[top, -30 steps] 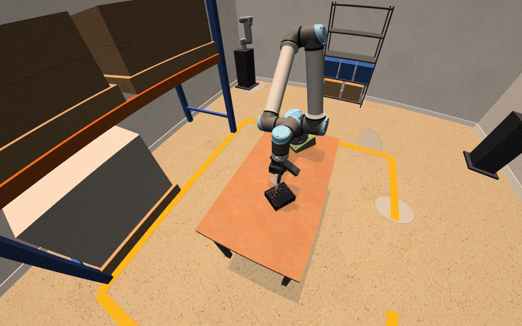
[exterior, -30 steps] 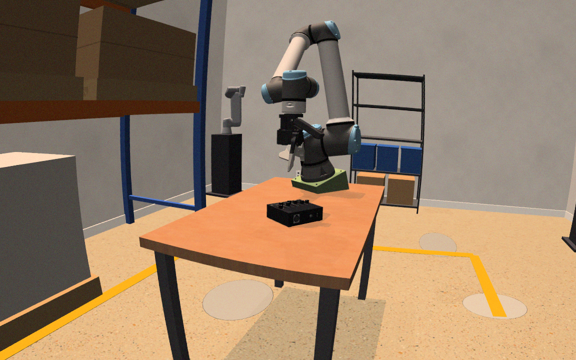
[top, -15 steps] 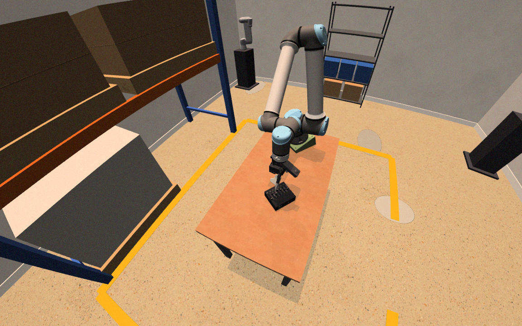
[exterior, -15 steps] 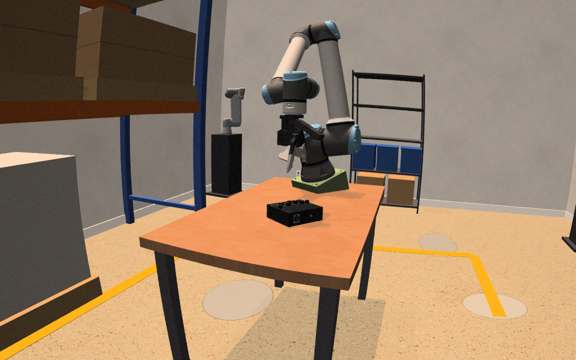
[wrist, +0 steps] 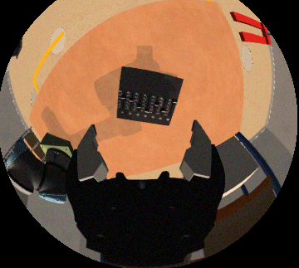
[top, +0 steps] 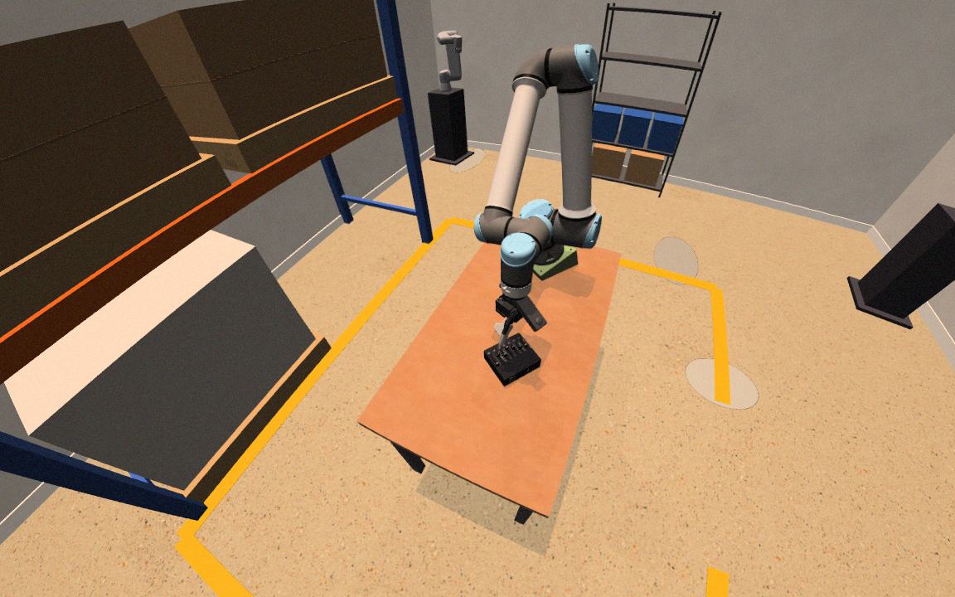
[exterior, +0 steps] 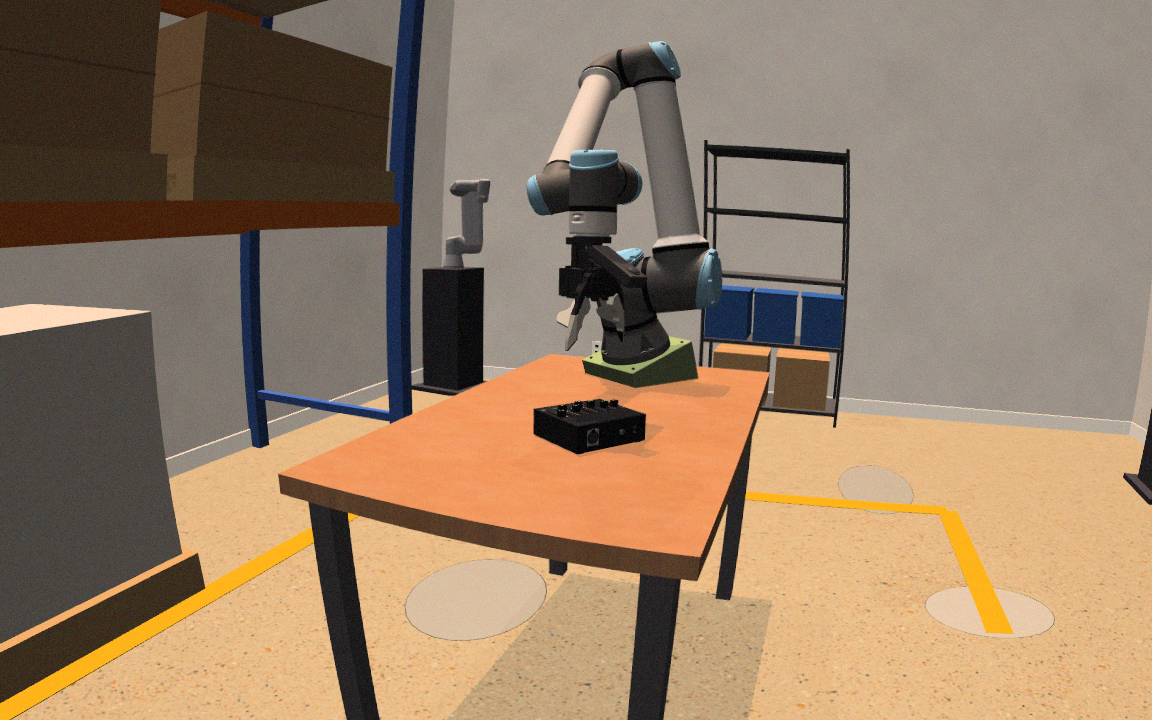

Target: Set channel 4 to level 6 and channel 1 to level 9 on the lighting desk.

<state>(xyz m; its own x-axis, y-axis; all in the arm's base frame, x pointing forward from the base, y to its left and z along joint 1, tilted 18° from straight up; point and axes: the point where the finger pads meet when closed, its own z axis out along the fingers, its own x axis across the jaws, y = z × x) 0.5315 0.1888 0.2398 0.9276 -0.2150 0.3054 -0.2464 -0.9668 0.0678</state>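
A: Where do we stand with the gripper [wrist: 143, 152]?

B: We see it spread to its full width with nothing between the fingers. In the wrist view both dark wedge-shaped tips point down toward the orange table [wrist: 199, 52], one on each side of the frame, with bare tabletop between them.

A: And the lighting desk [wrist: 149, 95]?

B: We find it ahead of the fingertips and well below them, a flat black box lying on the table. It sits slightly turned relative to the line between the two fingers. Its row of faders [wrist: 145, 104] runs across the half of the panel nearer the fingers, with a line of small pale dots along the edge closest to them. We cannot read which level any fader is at; they are too small.

A: Is anything touching it?

B: No. From the exterior view the gripper [exterior: 582, 308] hangs high above the table, behind the lighting desk [exterior: 589, 424], with open air between them. From the top view the gripper [top: 508, 324] appears just over the far edge of the lighting desk [top: 512, 359], pointing downward.

A: What is behind the fingers?

B: The arm's green base block [exterior: 643, 367], mounted at the far end of the table.
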